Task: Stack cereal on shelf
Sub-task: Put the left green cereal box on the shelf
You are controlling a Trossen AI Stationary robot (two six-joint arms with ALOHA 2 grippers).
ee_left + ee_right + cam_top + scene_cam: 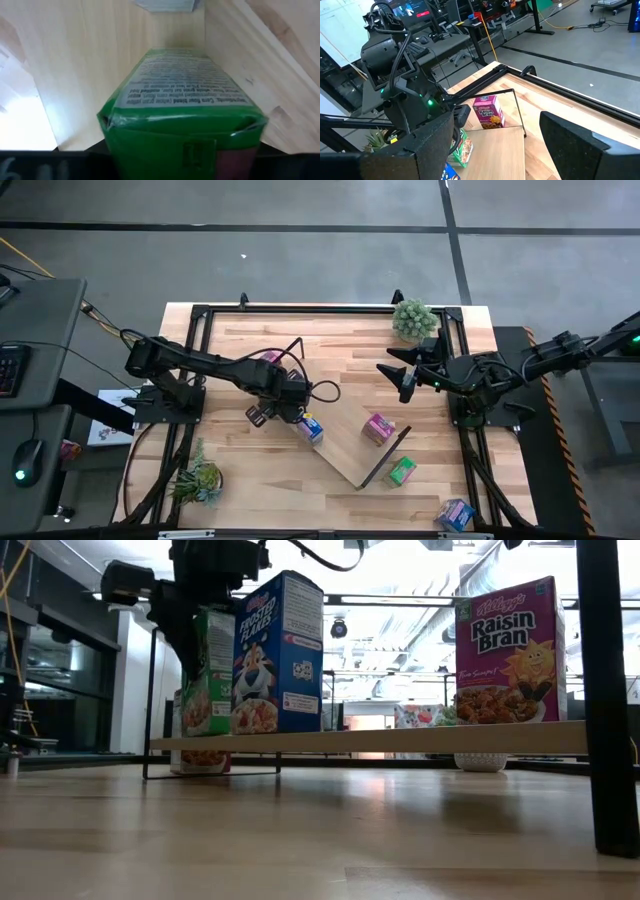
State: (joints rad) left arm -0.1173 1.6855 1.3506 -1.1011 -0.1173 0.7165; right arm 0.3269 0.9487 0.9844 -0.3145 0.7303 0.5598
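Note:
The shelf (350, 450) lies slantwise mid-table; in the low view its board (400, 740) carries a blue cereal box (280, 650) and a pink one (510, 650). My left gripper (195, 600) is part open around a green cereal box (208, 675) right beside the blue box, at the shelf's left end; the green box fills the left wrist view (180, 100). Another pink box (487, 111) stands on the table beyond the shelf's wire end. A green box (403, 470) and a blue box (455, 515) lie on the table by the near right corner. My right gripper (405, 380) hovers open by the right side. My left gripper is around the upper part of the green box, coming from above with the fingers (175, 630) pointing down. The box stands nearly upright, slightly tilted, with its lower end (205, 730) at the shelf board; whether it rests there I cannot tell.
A potted plant (413, 318) stands at the far right corner and another (197, 480) at the near left. Black frame rails (300, 307) run along the table's edges. Bare wood lies left of the shelf and along the far side.

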